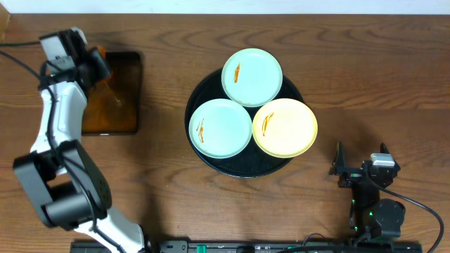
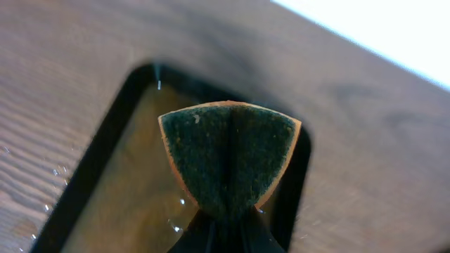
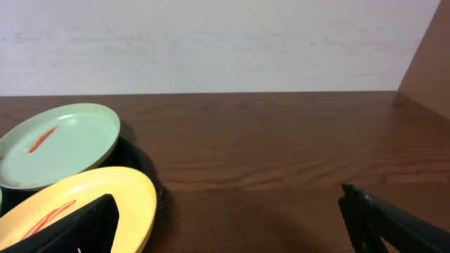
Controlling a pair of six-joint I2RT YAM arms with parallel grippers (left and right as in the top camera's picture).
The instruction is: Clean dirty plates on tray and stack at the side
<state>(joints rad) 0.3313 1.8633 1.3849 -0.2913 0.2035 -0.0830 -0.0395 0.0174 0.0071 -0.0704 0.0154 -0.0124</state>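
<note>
The round black tray (image 1: pixel 204 158) holds three plates, each with orange streaks: a pale blue-green one (image 1: pixel 252 76) at the back, a second blue-green one (image 1: pixel 220 127) at front left and a pale yellow one (image 1: pixel 285 127) at front right. My left gripper (image 1: pixel 98 65) is shut on a sponge (image 2: pixel 228 158), green scouring face up with an orange edge, held over the small rectangular tray of brown liquid (image 1: pixel 130 126). My right gripper (image 1: pixel 360 167) is open and empty above the table, right of the round tray; its view shows the yellow plate (image 3: pixel 91 204) and the back plate (image 3: pixel 60 144).
The small rectangular black tray (image 2: pixel 105 176) of brown liquid sits at the far left of the wooden table. Water drops lie on the wood beside it. A pale wall (image 3: pixel 211 42) stands behind the table.
</note>
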